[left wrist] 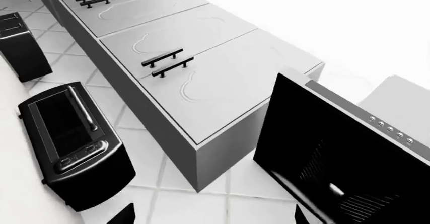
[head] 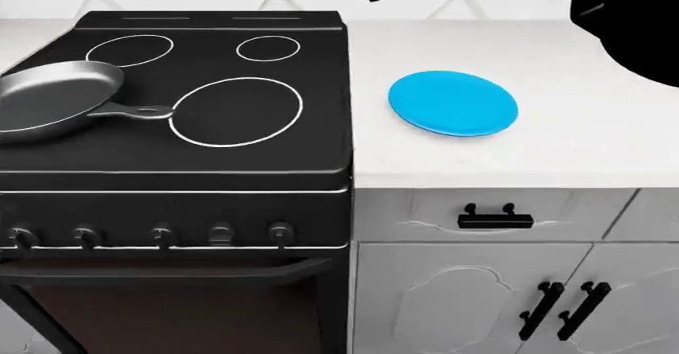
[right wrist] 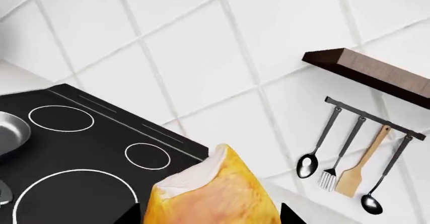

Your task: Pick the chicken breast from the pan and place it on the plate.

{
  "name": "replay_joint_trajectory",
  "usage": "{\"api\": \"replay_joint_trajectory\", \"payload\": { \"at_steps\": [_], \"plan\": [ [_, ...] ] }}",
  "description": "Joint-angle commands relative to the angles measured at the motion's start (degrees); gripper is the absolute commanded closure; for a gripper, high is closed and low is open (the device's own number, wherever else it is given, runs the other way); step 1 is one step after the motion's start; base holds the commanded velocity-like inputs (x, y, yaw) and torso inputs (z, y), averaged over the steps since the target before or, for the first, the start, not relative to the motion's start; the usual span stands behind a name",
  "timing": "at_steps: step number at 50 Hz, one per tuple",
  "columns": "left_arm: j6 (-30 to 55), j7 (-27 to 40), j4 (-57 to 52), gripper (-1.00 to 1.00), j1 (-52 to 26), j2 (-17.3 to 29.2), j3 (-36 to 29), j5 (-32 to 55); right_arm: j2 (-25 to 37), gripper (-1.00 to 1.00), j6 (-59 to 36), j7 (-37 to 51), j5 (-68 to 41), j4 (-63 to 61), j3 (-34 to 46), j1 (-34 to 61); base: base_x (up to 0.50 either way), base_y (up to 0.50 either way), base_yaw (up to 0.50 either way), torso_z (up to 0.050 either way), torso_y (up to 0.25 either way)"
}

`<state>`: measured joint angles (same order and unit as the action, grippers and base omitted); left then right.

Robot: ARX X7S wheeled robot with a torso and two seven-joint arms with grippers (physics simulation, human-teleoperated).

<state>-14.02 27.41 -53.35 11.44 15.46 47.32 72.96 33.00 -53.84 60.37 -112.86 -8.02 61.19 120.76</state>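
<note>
In the right wrist view the chicken breast, golden-orange with a pale edge, fills the space between the two dark fingertips of my right gripper, which is shut on it, held high to the right of the stove. The pan sits empty on the stove's left burner, handle pointing right; its rim also shows in the right wrist view as the pan. On the white counter right of the stove lies the blue plate, bare. My left gripper is open and holds nothing.
The black stove has knobs along its front. White cabinets stand below the counter. A utensil rack and a wooden shelf hang on the tiled wall. The left wrist view shows a black toaster and upper cabinets.
</note>
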Motion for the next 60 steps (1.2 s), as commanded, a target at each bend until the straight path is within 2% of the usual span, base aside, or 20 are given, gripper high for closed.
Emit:
{"api": "replay_joint_trajectory", "payload": {
  "at_steps": [1,9,37,60],
  "plan": [
    [-0.15,0.11,-0.04,-1.0,0.09,0.07,-0.16,-0.14,0.37,1.0,-0.62,-0.21,2.97,0.27,-0.41,-0.04,0.0,-0.5,0.0,0.0,0.0],
    [-0.19,0.3,0.03,-1.0,0.0,0.21,-0.34,-0.3,0.26,1.0,0.12,1.35,3.96,0.56,-0.36,-0.32,0.34,-0.36,0.0,0.0,0.0],
    [-0.68,0.48,0.01,-1.0,0.21,0.48,-0.56,-0.34,0.0,1.0,0.57,2.63,3.99,1.18,-0.52,-0.89,0.5,-0.09,0.0,0.0,0.001],
    [-1.27,-0.05,0.22,-1.0,0.69,0.19,-0.75,-0.39,-0.49,1.0,0.36,3.04,-0.27,0.99,-0.42,-2.69,0.02,-0.04,0.0,0.0,0.0]
  ]
}}
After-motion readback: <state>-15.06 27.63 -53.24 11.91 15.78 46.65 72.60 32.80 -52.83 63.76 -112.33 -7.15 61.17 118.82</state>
